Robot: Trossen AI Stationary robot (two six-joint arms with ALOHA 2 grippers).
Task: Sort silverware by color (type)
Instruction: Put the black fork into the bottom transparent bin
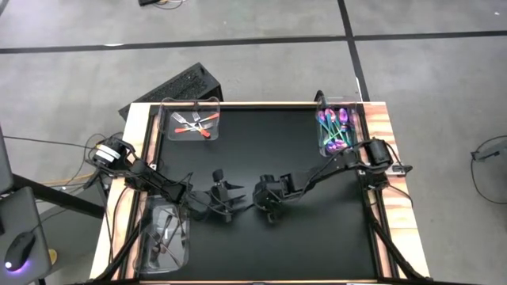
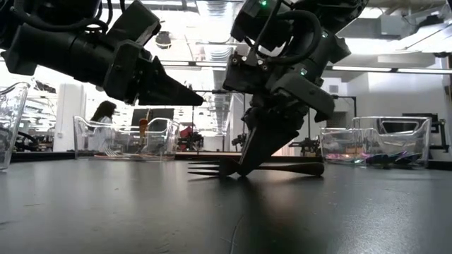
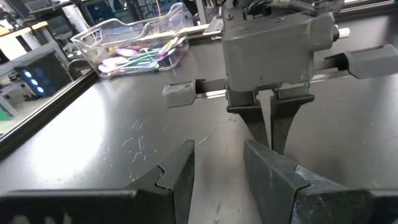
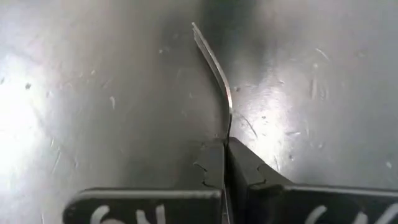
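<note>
A dark black fork [image 2: 282, 168] lies on the black table near its middle, tines [image 2: 208, 169] toward the left and handle toward the right. My right gripper [image 2: 247, 164] [image 1: 269, 207] stands over it, shut on it. My left gripper [image 1: 222, 196] [image 3: 217, 177] hovers open just to the left of it, above the table, pointing at the right gripper. Orange-handled forks [image 1: 194, 123] lie in the far-left bin, iridescent pieces [image 1: 334, 131] in the far-right bin and dark pieces [image 1: 166, 233] in the near-left bin. My right gripper pinches the black fork between its two fingers at the neck [image 4: 229, 127], just behind the tines. The fingers [image 2: 258, 144] come from above, pointing down, across the fork. The fork looks turned on its edge, low on the table. The fingers hide the handle in the right wrist view.
Three clear bins stand at the table's corners: far left [image 1: 168, 107], far right [image 1: 358, 119] and near left [image 1: 146, 214]. The raised wooden frame [image 1: 388, 158] borders the black table. A person sits in the room behind, far off [image 2: 104, 116].
</note>
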